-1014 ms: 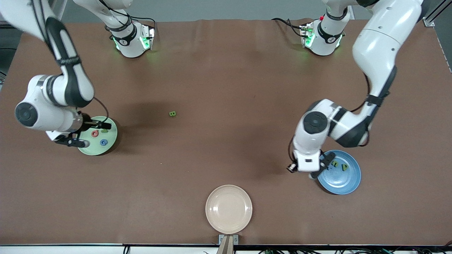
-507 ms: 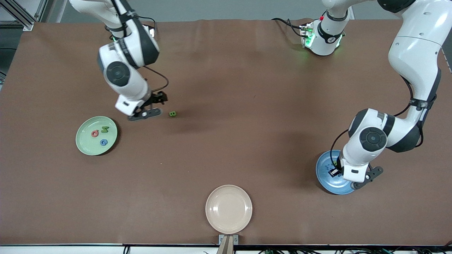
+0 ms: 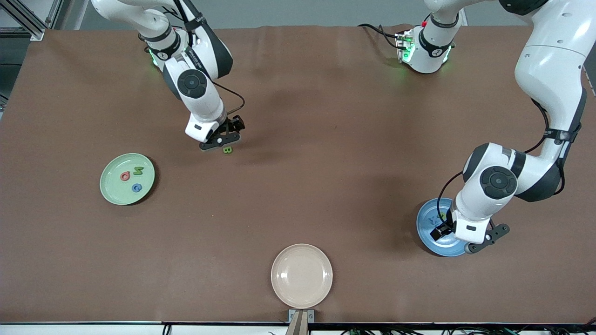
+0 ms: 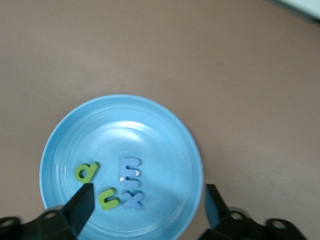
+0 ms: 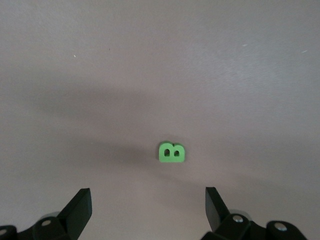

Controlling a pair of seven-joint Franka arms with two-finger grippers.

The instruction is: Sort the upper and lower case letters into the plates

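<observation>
A small green letter B [image 3: 227, 150] lies on the brown table and shows in the right wrist view [image 5: 172, 152]. My right gripper [image 3: 226, 137] hangs open and empty over the table just beside it [image 5: 146, 197]. The mint green plate [image 3: 108, 186] holds a red, a green and a blue letter. My left gripper [image 3: 463, 237] hangs open and empty over the blue plate [image 3: 428, 232]. In the left wrist view [image 4: 148, 200] the blue plate [image 4: 125, 130] holds two green letters [image 4: 86, 171] and two blue letters [image 4: 130, 171].
A beige plate [image 3: 279, 279] sits near the table's front edge, nearest the front camera. The two arm bases stand along the table's back edge.
My right arm swung from over the mint green plate to the green B. My left gripper shifted across the blue plate toward the left arm's end of the table.
</observation>
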